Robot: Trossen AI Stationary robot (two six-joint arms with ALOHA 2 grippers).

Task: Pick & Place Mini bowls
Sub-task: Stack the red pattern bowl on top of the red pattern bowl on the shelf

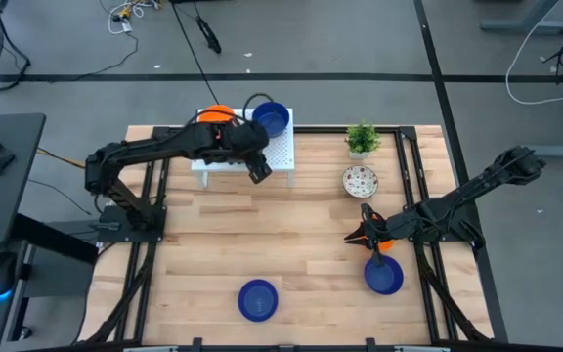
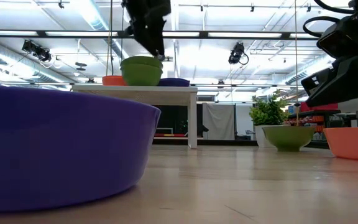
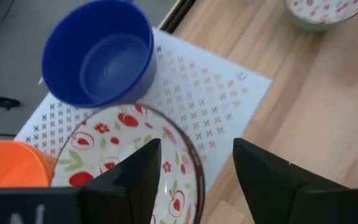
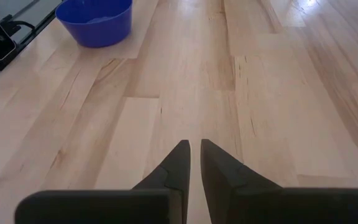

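Observation:
A white perforated rack [image 1: 242, 154] at the table's far middle carries an orange bowl [image 1: 219, 112], a blue bowl [image 3: 98, 53] and two nested red-speckled bowls [image 3: 126, 140], green on their outsides [image 2: 142, 70]. My left gripper [image 3: 194, 177] hovers open just above the speckled bowls. One finger stands over the upper bowl's inside, the other outside its rim [image 3: 190, 163]. My right gripper [image 4: 194, 155] stays shut and low over bare wood at the right [image 1: 365, 235], with nothing between its fingers. An orange bowl [image 1: 385, 244] lies under that arm.
On the table rest another speckled bowl [image 1: 360, 181], a blue bowl [image 1: 384, 277] at the near right, and a blue bowl [image 1: 257, 299] at the near middle. A small potted plant [image 1: 363, 139] stands at the far right. Bare wood lies in the middle.

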